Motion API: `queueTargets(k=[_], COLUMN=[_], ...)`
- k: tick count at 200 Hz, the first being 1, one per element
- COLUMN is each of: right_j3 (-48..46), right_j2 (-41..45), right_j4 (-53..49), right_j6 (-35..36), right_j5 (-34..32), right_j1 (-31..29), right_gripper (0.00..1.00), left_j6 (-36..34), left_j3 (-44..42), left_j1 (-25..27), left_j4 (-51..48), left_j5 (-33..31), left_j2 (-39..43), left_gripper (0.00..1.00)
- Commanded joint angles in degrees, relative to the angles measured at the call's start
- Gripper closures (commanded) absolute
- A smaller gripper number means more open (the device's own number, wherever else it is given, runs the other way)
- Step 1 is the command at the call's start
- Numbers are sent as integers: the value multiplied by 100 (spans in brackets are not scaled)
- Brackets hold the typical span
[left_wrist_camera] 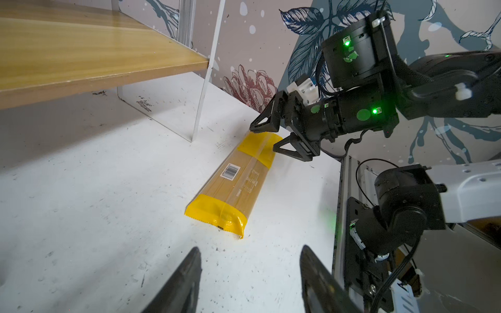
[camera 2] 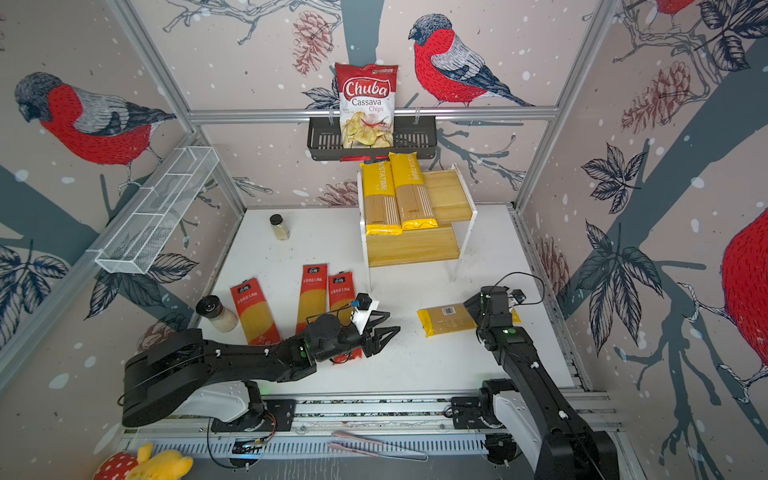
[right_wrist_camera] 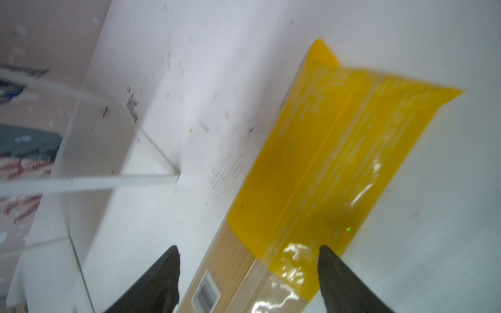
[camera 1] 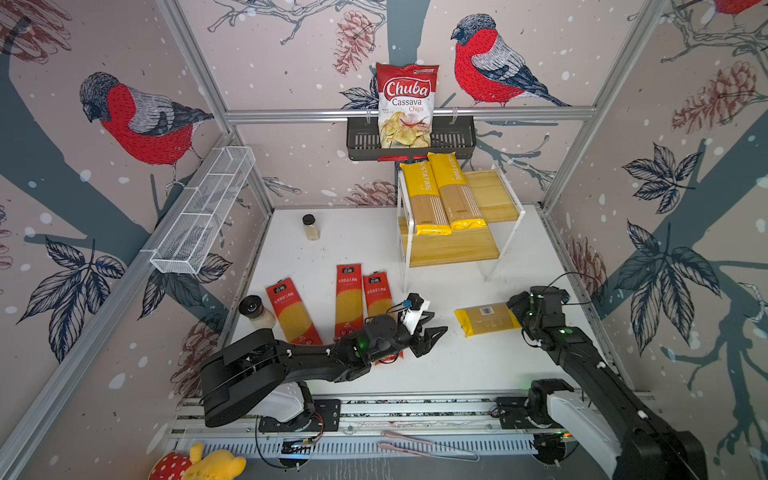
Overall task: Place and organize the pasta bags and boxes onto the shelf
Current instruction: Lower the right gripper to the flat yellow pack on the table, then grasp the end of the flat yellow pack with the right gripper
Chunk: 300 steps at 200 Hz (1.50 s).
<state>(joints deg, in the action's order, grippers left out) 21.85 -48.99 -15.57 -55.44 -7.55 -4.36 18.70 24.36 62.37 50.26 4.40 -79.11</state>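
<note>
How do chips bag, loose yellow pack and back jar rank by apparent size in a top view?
1. chips bag
2. yellow pack, one end hidden by the right gripper
3. jar

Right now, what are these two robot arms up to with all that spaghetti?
They are stocking the wooden shelf with pasta. Two yellow PASTATIME packs already lie on its upper board. The right gripper, jaws open, straddles one end of a third yellow pack lying barcode-up on the white table. The left gripper hovers open and empty nearby. Three red spaghetti packs wait on the table, not yet shelved.
</note>
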Motion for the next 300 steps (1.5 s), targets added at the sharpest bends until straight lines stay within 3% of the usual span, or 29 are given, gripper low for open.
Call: queueTargets(k=[1,123,179,241,300], right_j3=[-69,-1056,-977,-815,-1390], right_j2=[85,-239,-538,-208,-544], right_j4=[-458,1015,1144,371,1540], right_j6=[79,-725,-671,-496,-880], right_j5=[307,1012,1487,1129,1308], right_j1=[248,624,759,743,743], right_gripper=[20,21,22,22,28], left_j6=[33,115,108,131,110], left_j3=[62,-19,30,77,60], left_j1=[3,3,4,3,3], left_j4=[326,509,485,625,544], left_j5=[104,87,94,164,149], left_j2=[1,41,-7,-174,-87], left_gripper=[43,43,43,43,43])
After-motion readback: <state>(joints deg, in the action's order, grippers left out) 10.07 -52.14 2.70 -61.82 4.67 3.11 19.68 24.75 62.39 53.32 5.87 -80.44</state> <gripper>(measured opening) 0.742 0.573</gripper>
